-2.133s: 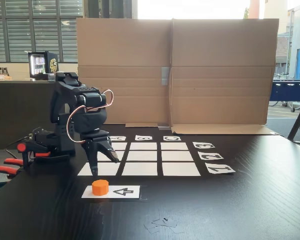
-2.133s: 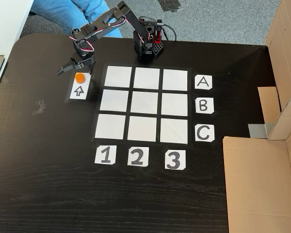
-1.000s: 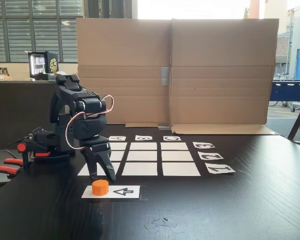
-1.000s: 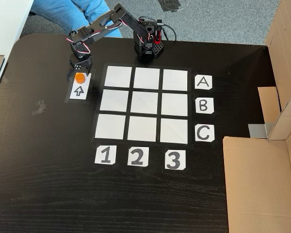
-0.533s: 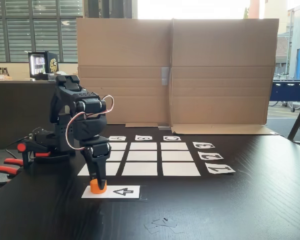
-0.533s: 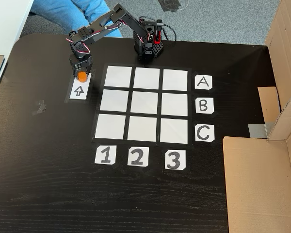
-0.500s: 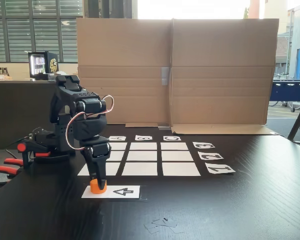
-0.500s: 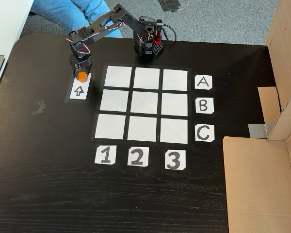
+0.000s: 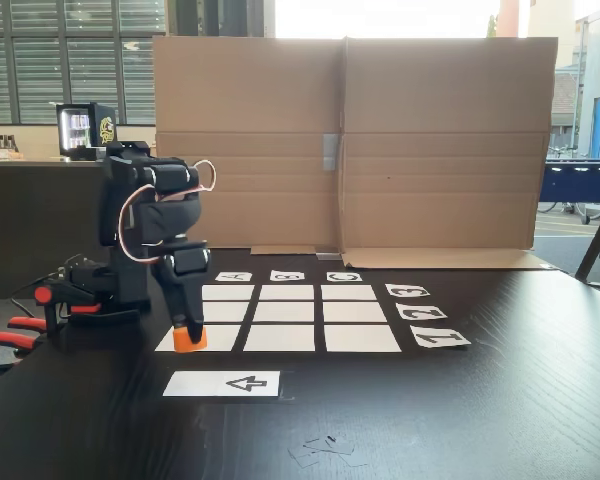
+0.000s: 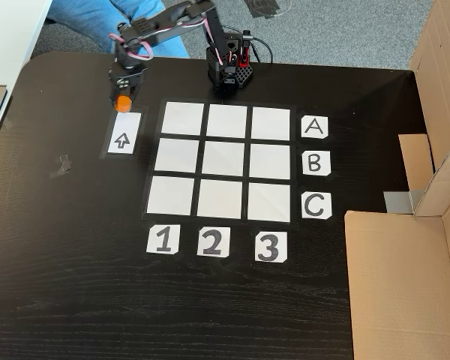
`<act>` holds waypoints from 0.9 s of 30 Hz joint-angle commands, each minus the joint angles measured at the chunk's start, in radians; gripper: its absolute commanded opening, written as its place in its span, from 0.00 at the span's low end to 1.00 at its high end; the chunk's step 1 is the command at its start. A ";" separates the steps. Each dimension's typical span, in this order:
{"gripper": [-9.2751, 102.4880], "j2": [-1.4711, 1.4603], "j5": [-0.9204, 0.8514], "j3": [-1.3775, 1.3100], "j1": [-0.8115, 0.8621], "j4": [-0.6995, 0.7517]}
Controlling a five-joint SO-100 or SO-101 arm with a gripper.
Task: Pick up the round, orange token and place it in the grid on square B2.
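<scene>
The orange token (image 9: 189,339) (image 10: 123,102) hangs clear of the table, and my gripper (image 9: 188,333) (image 10: 124,97) is shut on it, pointing nearly straight down. It is above and behind the white arrow strip (image 9: 222,383) (image 10: 124,133), which lies bare. The grid (image 9: 290,313) (image 10: 221,160) of nine white cells lies to the right of the gripper in both fixed views. Square B2 (image 9: 285,312) (image 10: 224,160), the centre cell, has nothing on it.
The labels A, B, C (image 10: 316,162) and 1, 2, 3 (image 10: 212,242) edge the grid. A cardboard wall (image 9: 350,140) (image 10: 405,277) stands along the table's far side. The arm's base (image 10: 229,69) and orange clamp handles (image 9: 20,325) sit at the table edge. A person's blue-clad legs (image 10: 112,19) are beyond it.
My gripper came down over the token on the arrow strip, shut on it, and has since lifted it off the strip and drawn it back toward the base.
</scene>
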 commanded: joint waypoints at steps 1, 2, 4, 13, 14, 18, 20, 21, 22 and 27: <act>0.08 0.210 -0.037 0.091 -0.089 -0.011; 0.08 0.252 -0.043 0.120 -0.123 -0.011; 0.08 0.321 -0.049 0.166 -0.193 -0.011; 0.08 0.506 -0.049 0.245 -0.528 0.074; 0.08 0.515 -0.048 0.245 -0.569 0.089; 0.08 0.520 -0.031 0.267 -0.729 0.107; 0.08 0.506 -0.008 0.287 -0.787 0.103; 0.08 0.497 0.002 0.299 -0.808 0.098; 0.08 0.486 0.009 0.310 -0.827 0.095; 0.08 0.400 0.051 0.351 -0.861 0.058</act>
